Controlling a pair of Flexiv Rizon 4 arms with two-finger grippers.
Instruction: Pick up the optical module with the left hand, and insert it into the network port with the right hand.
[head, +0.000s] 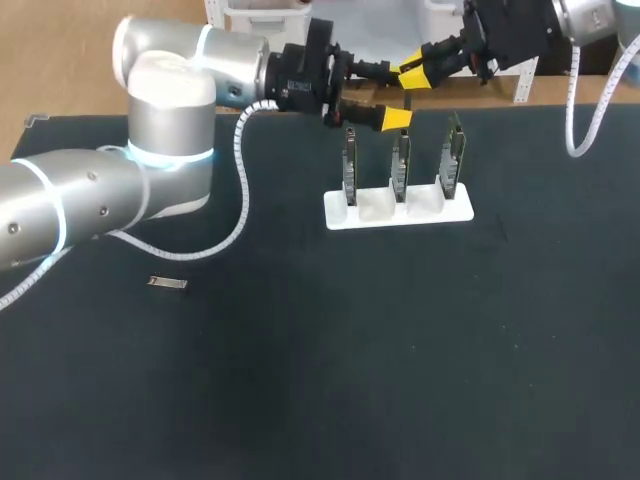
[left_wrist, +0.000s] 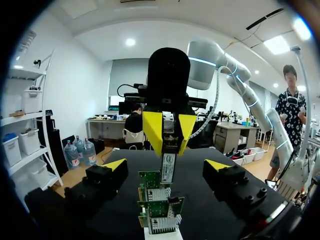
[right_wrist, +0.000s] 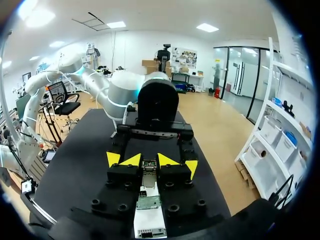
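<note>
The optical module (left_wrist: 168, 169) is a slim metal bar, held above the network cards (left_wrist: 160, 200). My right gripper (left_wrist: 169, 131) is shut on its upper end. My left gripper (left_wrist: 166, 165) stands open around it, its yellow fingertips (left_wrist: 116, 164) well clear on both sides. In the right wrist view my right gripper (right_wrist: 149, 161) pinches the module (right_wrist: 148, 167) over a card (right_wrist: 148, 202) in the white stand (right_wrist: 148, 225). In the head view both grippers meet above the stand (head: 400, 210), the left (head: 401, 94) from the left and the right (head: 428, 70) from the far right.
Three upright network cards stand in a row in the white stand at the table's far middle. A small metal piece (head: 167, 283) lies on the dark mat at the left, near my left arm's elbow (head: 170, 130).
</note>
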